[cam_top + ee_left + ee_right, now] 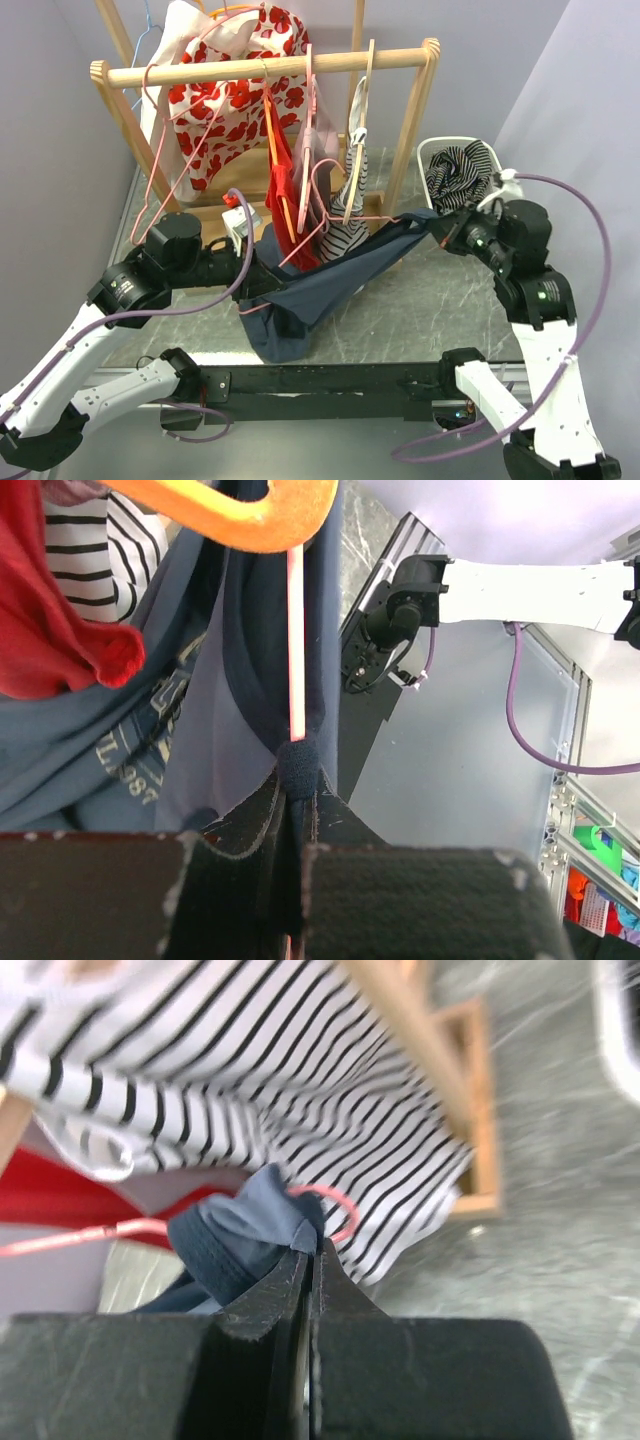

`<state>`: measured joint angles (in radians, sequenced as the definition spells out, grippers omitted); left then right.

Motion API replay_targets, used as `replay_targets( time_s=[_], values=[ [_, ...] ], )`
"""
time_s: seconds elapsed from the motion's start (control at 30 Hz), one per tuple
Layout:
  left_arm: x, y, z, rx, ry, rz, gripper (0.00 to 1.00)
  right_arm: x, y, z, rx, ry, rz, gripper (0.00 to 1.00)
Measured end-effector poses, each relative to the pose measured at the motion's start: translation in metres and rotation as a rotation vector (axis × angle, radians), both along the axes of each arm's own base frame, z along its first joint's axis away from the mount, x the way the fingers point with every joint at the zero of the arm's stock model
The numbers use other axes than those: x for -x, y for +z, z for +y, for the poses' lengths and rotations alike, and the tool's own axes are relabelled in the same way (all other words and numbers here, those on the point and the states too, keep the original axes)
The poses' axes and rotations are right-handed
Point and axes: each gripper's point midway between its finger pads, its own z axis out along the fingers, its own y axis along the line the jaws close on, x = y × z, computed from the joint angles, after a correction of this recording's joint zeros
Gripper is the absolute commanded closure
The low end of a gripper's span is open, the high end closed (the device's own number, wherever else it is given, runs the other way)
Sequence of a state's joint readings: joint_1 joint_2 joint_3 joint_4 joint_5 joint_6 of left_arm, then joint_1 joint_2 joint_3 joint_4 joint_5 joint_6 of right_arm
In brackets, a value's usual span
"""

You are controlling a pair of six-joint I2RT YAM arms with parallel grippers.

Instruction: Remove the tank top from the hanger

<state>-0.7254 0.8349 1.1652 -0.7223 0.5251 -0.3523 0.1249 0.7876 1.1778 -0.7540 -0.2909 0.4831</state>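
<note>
The navy tank top [330, 275] hangs stretched low over the table [420, 310], just near of the wooden rack [270, 68], still on its pink hanger [300, 245]. The left gripper [240, 270] is clamped tight on the top's left edge where the hanger wire comes out. The right gripper [440, 232] is closed fully, pinching the top's right end.
</note>
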Motion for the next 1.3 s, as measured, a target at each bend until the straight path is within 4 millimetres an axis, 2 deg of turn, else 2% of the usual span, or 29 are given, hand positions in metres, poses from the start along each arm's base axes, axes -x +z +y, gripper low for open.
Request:
replay_targets(
  time_s=[0.17,0.27,0.4,0.5,0.57,0.63,0.7,0.73,0.8,0.87,0.9,0.97,1.13,1.17,1.23,1.3],
  values=[
    [0.002,-0.002,0.003,-0.012,-0.008,-0.013,0.99,-0.002,0.013,-0.026,0.051,-0.144,-0.021,1.00],
    [0.004,0.001,0.005,-0.003,-0.007,-0.028,0.99,-0.009,0.008,-0.034,0.076,-0.192,0.014,1.00],
    [0.011,0.016,0.012,0.043,0.000,-0.076,0.99,-0.021,-0.021,-0.034,0.101,-0.194,0.114,1.00],
    [0.016,0.028,0.014,0.088,-0.011,-0.114,0.99,-0.022,-0.057,-0.026,0.096,-0.156,0.210,1.00],
    [0.018,0.031,0.012,0.102,-0.031,-0.119,0.99,-0.018,-0.084,-0.016,0.076,-0.104,0.286,1.00],
    [0.018,0.029,0.007,0.108,-0.051,-0.114,0.99,-0.011,-0.102,-0.006,0.048,-0.054,0.330,1.00],
    [0.018,0.026,0.003,0.107,-0.066,-0.098,0.99,-0.002,-0.112,0.000,0.029,-0.017,0.349,1.00],
    [0.017,0.023,0.001,0.105,-0.075,-0.088,0.99,0.003,-0.114,0.003,0.020,0.003,0.352,0.97],
    [0.015,0.016,-0.004,0.093,-0.090,-0.061,0.99,0.011,-0.112,0.007,0.010,0.035,0.346,0.75],
    [0.014,0.010,-0.009,0.081,-0.107,-0.036,0.99,0.017,-0.106,0.011,0.009,0.062,0.320,0.41],
    [0.013,0.008,-0.010,0.078,-0.110,-0.030,0.99,0.021,-0.103,0.013,0.009,0.071,0.308,0.38],
    [0.009,0.007,-0.013,0.076,-0.113,-0.031,0.99,0.030,-0.095,0.017,0.006,0.095,0.270,0.33],
    [0.001,0.005,-0.016,0.067,-0.096,-0.048,0.99,0.054,-0.063,0.028,-0.049,0.153,0.141,0.37],
    [0.000,0.005,-0.016,0.066,-0.092,-0.051,0.99,0.057,-0.057,0.030,-0.059,0.161,0.124,0.39],
    [-0.002,0.006,-0.017,0.065,-0.083,-0.059,0.99,0.060,-0.047,0.031,-0.077,0.156,0.101,0.36],
    [-0.004,0.005,-0.016,0.063,-0.072,-0.063,0.99,0.057,-0.046,0.025,-0.079,0.102,0.102,0.36]
  ],
)
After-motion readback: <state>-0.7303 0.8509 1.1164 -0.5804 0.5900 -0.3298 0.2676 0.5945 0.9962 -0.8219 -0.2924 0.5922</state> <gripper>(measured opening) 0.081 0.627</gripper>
